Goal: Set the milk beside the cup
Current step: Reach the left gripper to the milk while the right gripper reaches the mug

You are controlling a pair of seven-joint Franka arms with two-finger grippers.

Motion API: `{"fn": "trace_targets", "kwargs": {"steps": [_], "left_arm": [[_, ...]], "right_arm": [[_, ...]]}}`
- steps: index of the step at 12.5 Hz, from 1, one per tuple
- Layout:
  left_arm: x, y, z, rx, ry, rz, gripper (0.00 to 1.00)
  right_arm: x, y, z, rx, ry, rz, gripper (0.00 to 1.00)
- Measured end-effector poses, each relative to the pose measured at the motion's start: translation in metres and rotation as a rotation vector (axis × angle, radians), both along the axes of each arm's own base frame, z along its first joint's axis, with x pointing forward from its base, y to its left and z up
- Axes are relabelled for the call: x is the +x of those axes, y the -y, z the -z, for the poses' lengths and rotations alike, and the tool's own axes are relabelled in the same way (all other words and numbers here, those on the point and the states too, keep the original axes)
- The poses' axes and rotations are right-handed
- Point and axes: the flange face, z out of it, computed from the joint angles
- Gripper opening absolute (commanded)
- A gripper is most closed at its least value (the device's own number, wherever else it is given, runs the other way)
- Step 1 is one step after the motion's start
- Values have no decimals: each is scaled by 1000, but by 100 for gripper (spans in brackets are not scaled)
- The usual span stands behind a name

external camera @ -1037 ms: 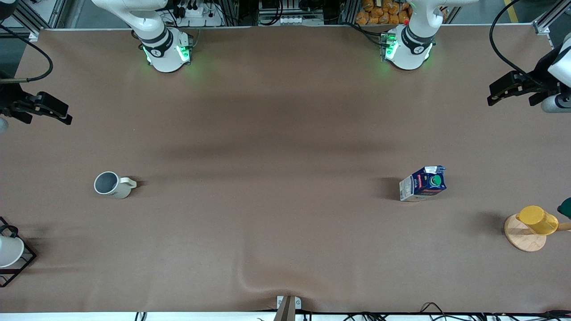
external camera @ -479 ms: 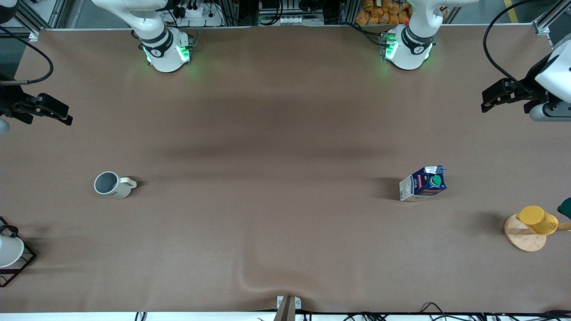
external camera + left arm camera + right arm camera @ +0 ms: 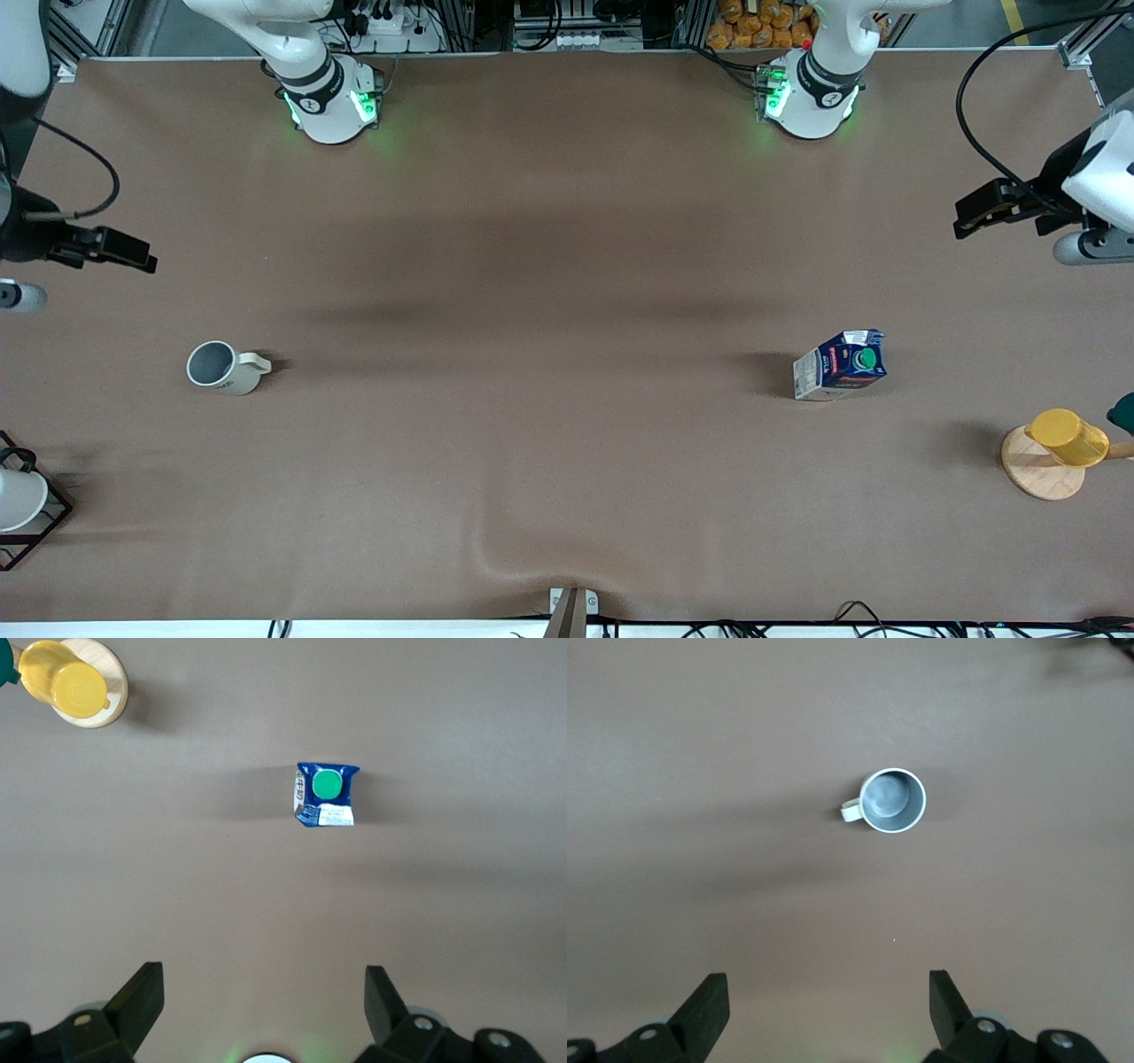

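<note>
The milk (image 3: 840, 364), a dark-blue carton with a green cap, stands upright on the brown table toward the left arm's end. It also shows in the left wrist view (image 3: 325, 794). The cup (image 3: 221, 367), off-white with a grey inside, stands toward the right arm's end and shows in the right wrist view (image 3: 892, 800). My left gripper (image 3: 974, 213) hangs open and empty in the air at its table end, apart from the milk; its own view (image 3: 263, 979) shows the jaws wide apart. My right gripper (image 3: 128, 252) is open and empty over its table end (image 3: 828, 979), apart from the cup.
A yellow cup on a wooden disc (image 3: 1059, 447) stands near the milk, nearer to the camera, and shows in the left wrist view (image 3: 75, 687). A white cup in a black wire rack (image 3: 18, 501) sits at the right arm's end. The table cover has a wrinkle (image 3: 496, 558).
My right gripper has shifted a little toward the cup. My left gripper has shifted slightly toward the milk. The milk and the cup have not moved.
</note>
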Motion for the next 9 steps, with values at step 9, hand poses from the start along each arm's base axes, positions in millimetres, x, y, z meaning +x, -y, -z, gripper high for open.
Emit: {"fn": "trace_targets", "kwargs": {"steps": [9], "left_arm": [[86, 1, 152, -16, -25, -57, 100]], "right_arm": [[72, 78, 163, -9, 38, 96, 100]]}}
